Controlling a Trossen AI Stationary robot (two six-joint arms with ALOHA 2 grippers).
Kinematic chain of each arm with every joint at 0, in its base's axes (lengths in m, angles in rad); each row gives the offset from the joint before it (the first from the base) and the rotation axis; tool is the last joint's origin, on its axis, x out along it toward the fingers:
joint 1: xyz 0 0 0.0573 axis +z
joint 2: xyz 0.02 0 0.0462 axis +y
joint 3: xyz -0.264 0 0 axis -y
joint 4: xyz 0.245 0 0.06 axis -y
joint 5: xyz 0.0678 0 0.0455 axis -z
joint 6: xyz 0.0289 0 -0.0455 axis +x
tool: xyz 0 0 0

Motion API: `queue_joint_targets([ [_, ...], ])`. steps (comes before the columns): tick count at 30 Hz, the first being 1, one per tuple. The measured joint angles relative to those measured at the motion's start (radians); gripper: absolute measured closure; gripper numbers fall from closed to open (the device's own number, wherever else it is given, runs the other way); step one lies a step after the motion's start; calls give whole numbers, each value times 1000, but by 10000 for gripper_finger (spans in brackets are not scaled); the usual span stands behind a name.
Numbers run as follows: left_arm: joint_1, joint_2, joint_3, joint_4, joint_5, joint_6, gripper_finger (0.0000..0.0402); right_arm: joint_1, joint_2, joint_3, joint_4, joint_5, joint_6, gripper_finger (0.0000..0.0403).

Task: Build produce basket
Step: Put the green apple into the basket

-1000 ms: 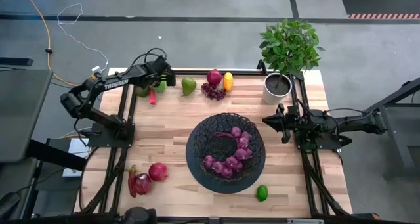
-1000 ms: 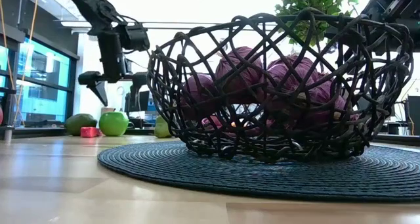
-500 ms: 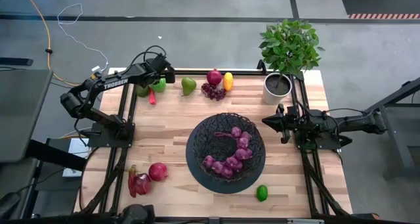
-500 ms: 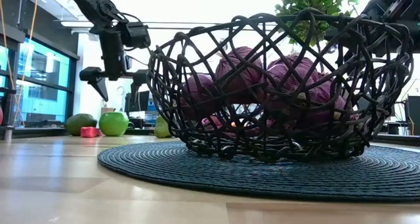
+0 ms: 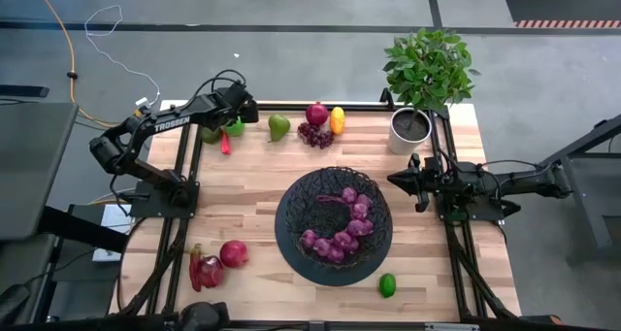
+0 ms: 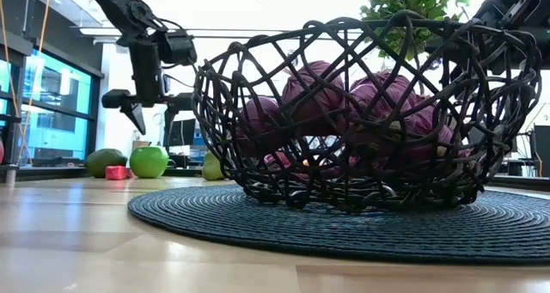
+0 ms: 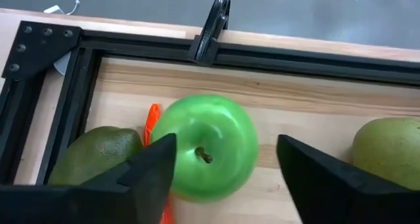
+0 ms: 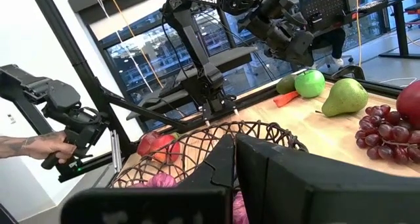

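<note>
Basket [image 5: 334, 224] front and centre on its dark round mat [image 5: 291, 265], purple onions [image 5: 342, 236] piled inside. Near the table's front edge sit a lime [image 5: 387, 284], a red apple [image 5: 233, 253] and a red pepper [image 5: 206, 271]. Right gripper [image 5: 398, 179] waits just beside the basket's right rim, fingers pressed together. At the far left corner, left gripper [image 7: 226, 175] hangs over the green apple [image 7: 207, 147], fingers apart on either side, not touching it. Avocado [image 7: 95, 154] and green pear [image 7: 388, 149] flank it.

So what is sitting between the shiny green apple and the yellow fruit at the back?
In the high view: a green pear, a pomegranate and purple grapes lie between the green apple and yellow fruit.
</note>
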Motion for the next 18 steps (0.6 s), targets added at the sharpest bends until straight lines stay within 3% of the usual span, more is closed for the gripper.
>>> queue_joint_targets([
  [6,0,36,0,-1,29,-13,203,0,0,0,0,0,24,403],
  [18,0,38,-1,-55,-12,-32,206,0,0,0,1,0,34,403],
])
